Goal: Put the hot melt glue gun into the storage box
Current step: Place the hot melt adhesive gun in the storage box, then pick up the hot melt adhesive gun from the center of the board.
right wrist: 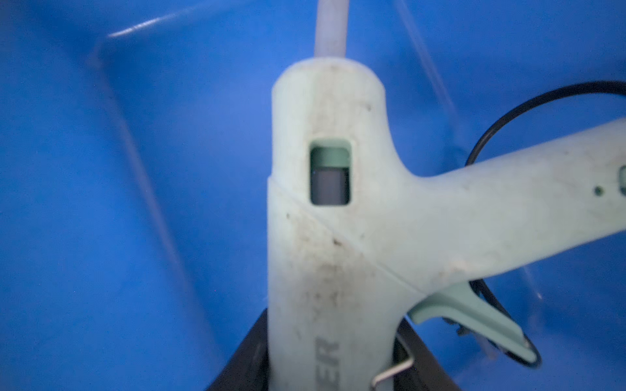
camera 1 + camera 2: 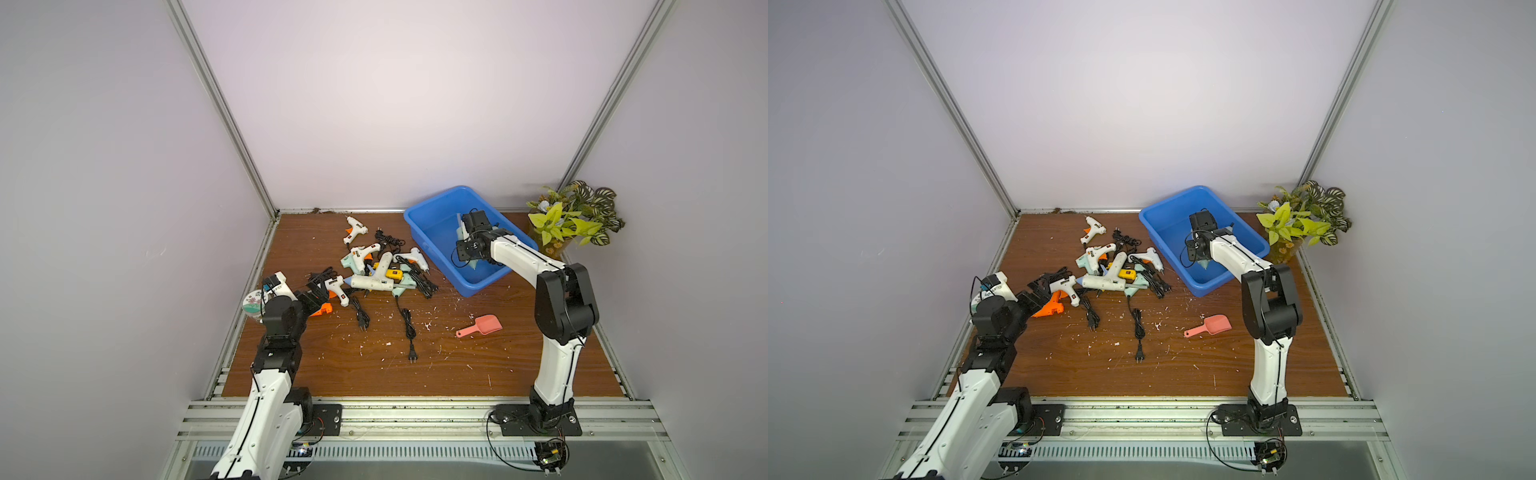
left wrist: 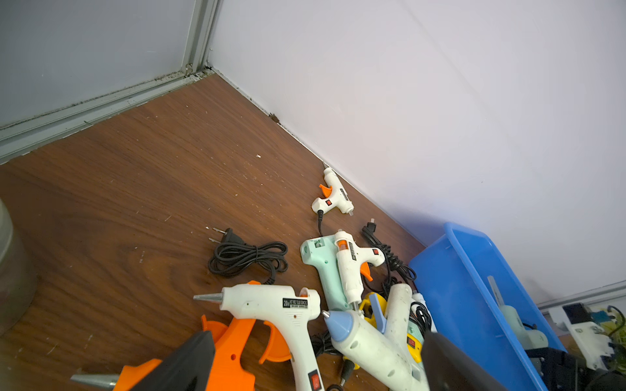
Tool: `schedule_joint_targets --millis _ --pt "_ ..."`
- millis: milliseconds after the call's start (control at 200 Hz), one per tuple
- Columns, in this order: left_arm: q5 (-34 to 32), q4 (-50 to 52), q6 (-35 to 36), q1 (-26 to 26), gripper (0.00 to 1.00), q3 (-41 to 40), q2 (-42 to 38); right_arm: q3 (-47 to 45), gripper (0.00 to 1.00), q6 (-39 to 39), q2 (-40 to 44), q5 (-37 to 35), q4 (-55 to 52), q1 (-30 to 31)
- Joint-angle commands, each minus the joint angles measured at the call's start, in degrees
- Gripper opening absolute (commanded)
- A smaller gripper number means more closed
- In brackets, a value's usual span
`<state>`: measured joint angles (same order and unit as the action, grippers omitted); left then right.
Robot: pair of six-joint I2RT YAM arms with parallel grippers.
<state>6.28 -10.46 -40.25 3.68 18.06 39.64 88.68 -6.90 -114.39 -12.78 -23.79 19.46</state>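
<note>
Nearest the front rail, the left gripper (image 2: 312, 293) hangs with jaws wide apart over a bright orange plastic glue gun (image 2: 1050, 308) beside the heap of white and mint glue guns (image 2: 374, 270). Farther back, the right gripper (image 1: 332, 369) is clamped on the barrel of a pale mint plastic hot melt glue gun (image 1: 338, 220), held low inside the bright blue rectangular plastic storage box (image 2: 432, 226). Placing looks nearly done; the next move calls for parting those jaws and lifting clear of the black cord (image 1: 491, 128).

Pale mint glue gun (image 1: 338, 243) — smudged, glue stick (image 1: 331, 27) protruding, inside bright blue storage box (image 2: 434, 226)
</note>
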Motion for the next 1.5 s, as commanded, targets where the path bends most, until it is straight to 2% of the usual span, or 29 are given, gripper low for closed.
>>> schedule_joint_targets --millis 0,185,370,540,661,846,1011,1161,1296,1496 --pt "-0.68 0.00 0.90 0.52 1.00 1.89 -0.13 2.91 0.07 0.93 -0.15 1.60 2.69 -0.23" --pt "-0.92 0.17 1.00 0.56 1.00 1.89 0.09 2.60 0.29 0.21 -3.65 3.10 3.05 -1.28" --pt "-1.18 0.55 0.97 0.55 1.00 1.89 0.35 0.59 0.52 -0.99 -3.16 3.59 3.86 -2.05" --pt "-1.09 0.70 0.96 0.60 1.00 2.08 1.23 -1.66 0.65 -1.02 0.86 3.55 5.29 -2.12" --pt "-0.99 0.65 0.96 0.50 1.00 2.15 1.58 -3.05 0.70 -1.34 4.61 3.62 5.83 -2.07" --pt "-0.95 0.61 0.86 0.54 1.00 2.24 1.42 -5.82 0.71 -1.89 12.05 7.41 7.70 -1.93" --pt "-1.07 0.55 0.74 0.53 1.00 2.19 1.29 -13.28 0.72 -0.81 22.02 18.56 16.64 -0.69" --pt "-0.77 0.00 0.27 0.57 1.00 2.00 1.63 -20.88 0.83 4.37 29.52 27.09 26.26 5.10" --pt "-0.13 -0.67 -0.18 0.59 1.00 1.89 2.10 -20.81 0.89 11.68 28.98 25.67 25.25 13.13" --pt "0.04 -0.55 -0.44 0.52 1.00 1.75 2.03 -14.85 0.91 17.53 20.05 18.54 19.45 21.39"
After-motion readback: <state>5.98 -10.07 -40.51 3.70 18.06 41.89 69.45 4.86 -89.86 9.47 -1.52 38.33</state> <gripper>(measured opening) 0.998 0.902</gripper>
